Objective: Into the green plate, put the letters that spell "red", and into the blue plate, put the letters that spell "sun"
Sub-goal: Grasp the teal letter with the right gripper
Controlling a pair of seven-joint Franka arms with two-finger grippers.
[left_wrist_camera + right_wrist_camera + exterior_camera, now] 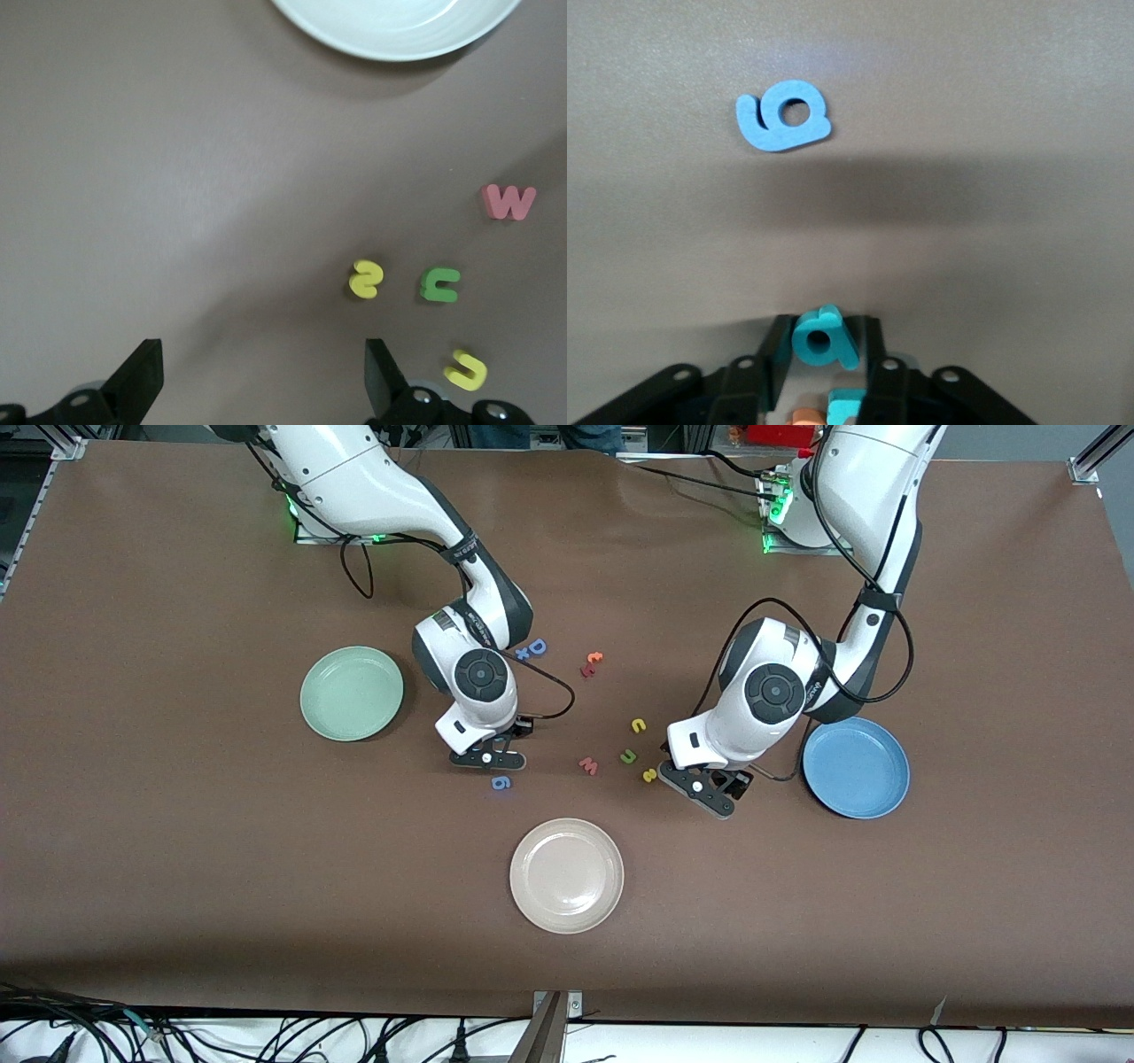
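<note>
The teal "d" [824,338] is seen in the right wrist view pinched between the fingers [778,350] of the right gripper [487,759], which are drawn in close against its sides. Just beneath it in that view, the edges of a teal letter [849,403] and an orange letter [804,416] are visible between the finger bases; whether they lie on the table cannot be told. The right gripper is placed low over the table between the green plate [352,693] and the middle of the table, with the blue "g" [501,782] lying just nearer the front camera.

The green plate is found toward the right arm's end of the table and holds no letters. The blue plate [856,767] lies toward the left arm's end and is likewise bare.

The yellow "s" [649,775], the green "n" [628,756] and the yellow "u" [638,726] are grouped on the table just beside the left gripper [706,788], which is held raised above the table with its fingers [142,376] spread wide and nothing between them. The pink "w" [588,765] lies near the "n".

The blue capital "D" [533,647] and a red-orange pair [591,664] lie farther from the front camera. The beige-white plate [567,875] is set nearest the front camera.
</note>
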